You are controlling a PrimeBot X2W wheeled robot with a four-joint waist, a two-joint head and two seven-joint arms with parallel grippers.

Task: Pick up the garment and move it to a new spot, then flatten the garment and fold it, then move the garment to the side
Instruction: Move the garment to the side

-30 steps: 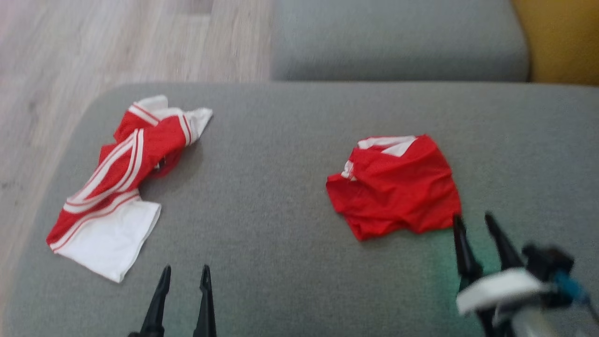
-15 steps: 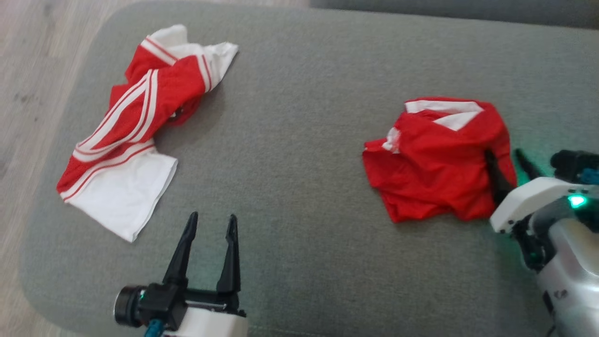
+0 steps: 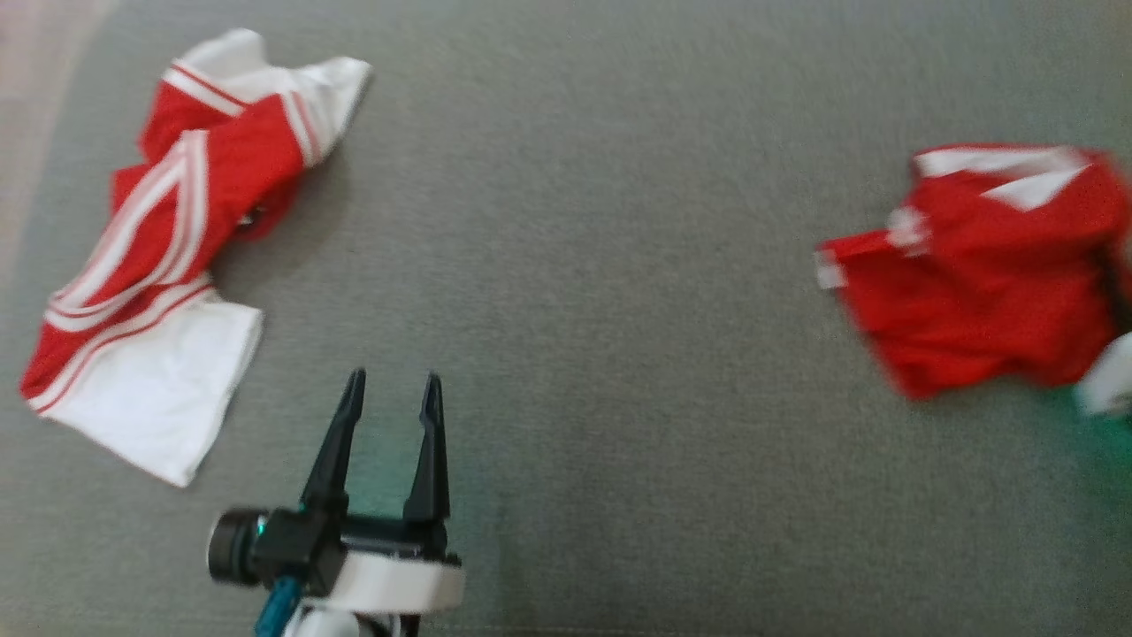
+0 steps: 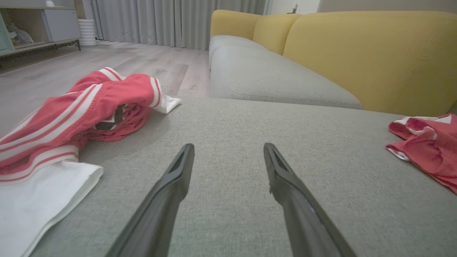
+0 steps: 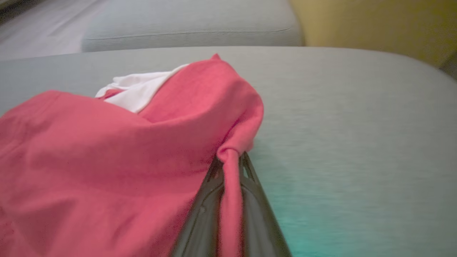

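a broad grey cushion [image 3: 619, 354] carries everything here. behind it sits another grey seat [image 4: 271, 78] with a yellow sofa back [image 4: 357, 53]. a pale wood floor [image 4: 107, 67] runs off to grey curtains [image 4: 160, 21] and a low shelf unit [image 4: 35, 25] at the far wall. the cushion's weave looks flat and grippy, with plenty of bare space in its middle.

the red garment [image 3: 982, 283] lies crumpled toward the cushion's right side, a white strip showing at its far edge. in the right wrist view the right gripper [image 5: 230, 159] has its jaws pressed together on a thin fold at the near right edge of the red garment [image 5: 107, 160]. the fold is bunched into a narrow rope between the fingers, and the rest of the cloth slides on the cushion.

the left gripper [image 3: 391, 389] hangs low over the near middle of the cushion with its jaws spread and nothing between them. a striped garment [image 3: 177, 230], red and white, sprawls near the cushion's left edge, well apart from both grippers.

the task looks to be near its start: the grasp is made and the move to a new spot is under way, but the flattening, the folding and the shift aside are all yet to come.
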